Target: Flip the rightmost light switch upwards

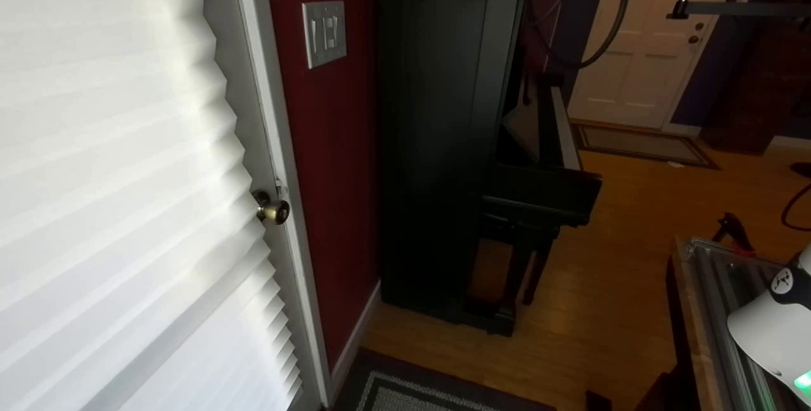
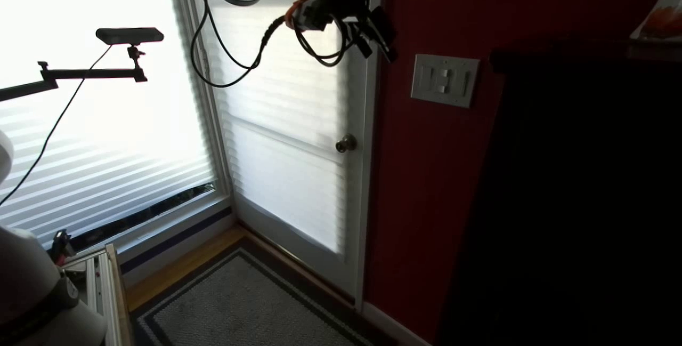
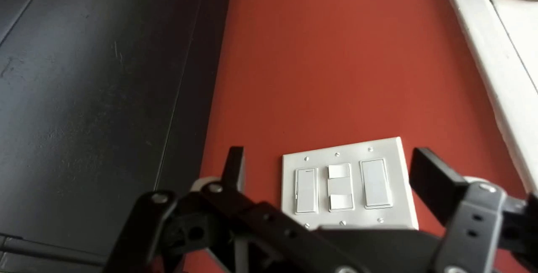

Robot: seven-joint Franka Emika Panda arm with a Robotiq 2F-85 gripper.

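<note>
— How does the hand (image 3: 330, 159) stand?

— Spread. Its fingertips (image 3: 233, 167) are well apart in the wrist view, and the wall plate (image 3: 354, 153) shows through the gap, beyond them.

— Touching the plate, or apart?

— Apart. In an exterior view the plate lies to the right of the hand and a little lower.

— Where's the rightmost light switch (image 2: 466, 83)?

— Past the fingertips, at the plate's end nearest the piano (image 1: 437, 145). The wrist view has the red wall (image 3: 336, 54) upside down, so there it's the leftmost of the row, nearer the fingertip at the left of that view. Which way it's set, I can't tell.

— And its neighbours?

— Also beyond the gap: the two-tab middle switch (image 3: 339, 186), then the wide paddle (image 3: 375, 184), closer to the opposite fingertip.

— What else is around the hand?

— In the wrist view, the piano is on its left and white door trim (image 3: 495, 54) on its right. In an exterior view the brass doorknob (image 2: 346, 143) sits lower than the hand and slightly to its left.
</note>
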